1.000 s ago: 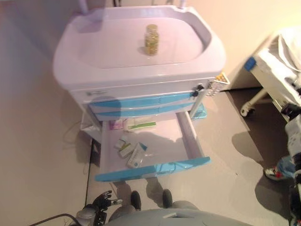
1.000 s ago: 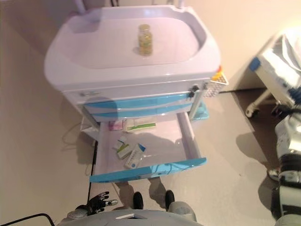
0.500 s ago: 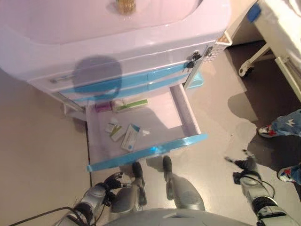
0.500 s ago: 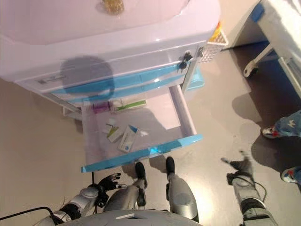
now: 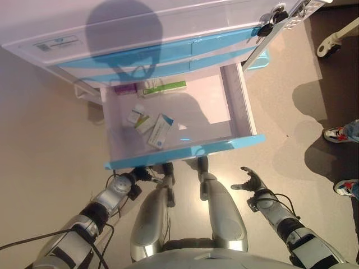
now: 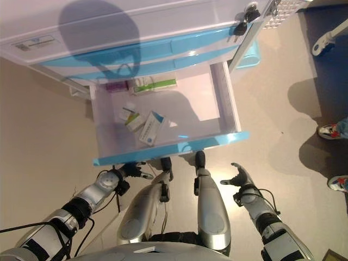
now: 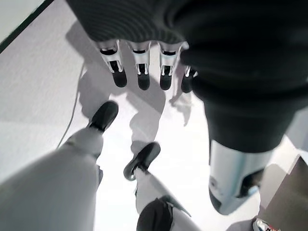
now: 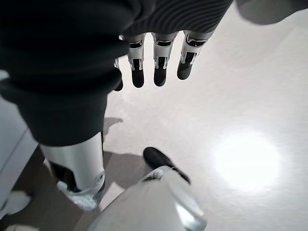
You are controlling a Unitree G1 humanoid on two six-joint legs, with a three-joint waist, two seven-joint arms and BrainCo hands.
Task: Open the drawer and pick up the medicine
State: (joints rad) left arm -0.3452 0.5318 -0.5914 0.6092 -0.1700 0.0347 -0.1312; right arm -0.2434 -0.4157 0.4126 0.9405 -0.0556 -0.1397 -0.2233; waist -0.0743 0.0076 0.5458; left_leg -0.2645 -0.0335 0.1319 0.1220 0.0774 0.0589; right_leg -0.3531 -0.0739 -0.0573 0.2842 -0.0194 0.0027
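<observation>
While both arms hang low in front of the body, neither hand is on anything. Left arm comes in from lower left, forearm angled up toward the drawer (image 5: 238, 117); left hand (image 5: 133, 175) sits just below the drawer's blue front panel (image 5: 185, 152), near its left end, apart from it as far as the eye views show. Left wrist view: fingers (image 7: 139, 72) straight in a row, spread loosely, nothing between them and the thumb, only floor (image 7: 38, 96) and my own legs and feet past them. Hand is relaxed and empty.

Right arm comes in from lower right, forearm pointing up and inward; right hand (image 5: 251, 181) hovers over the floor below the drawer's right end, well clear of the front panel. Palm faces inward, fingers splayed, thumb apart. Right wrist view confirms: fingers (image 8: 160, 67) extended, nothing held.

Drawer is pulled out of the cart (image 5: 168, 33), below two closed blue-fronted drawers. Medicine is inside: white-and-blue box (image 5: 160, 130) lying flat left of centre, a smaller white-and-green box (image 5: 143, 123) just beside it, another small box (image 5: 134, 116) next to that. At the back wall, a long white-and-green box (image 5: 164, 87) and a purple item (image 5: 124, 89) to its left. Right half of the drawer floor is bare.

A person's shoes (image 5: 340, 134) show at the right edge.
</observation>
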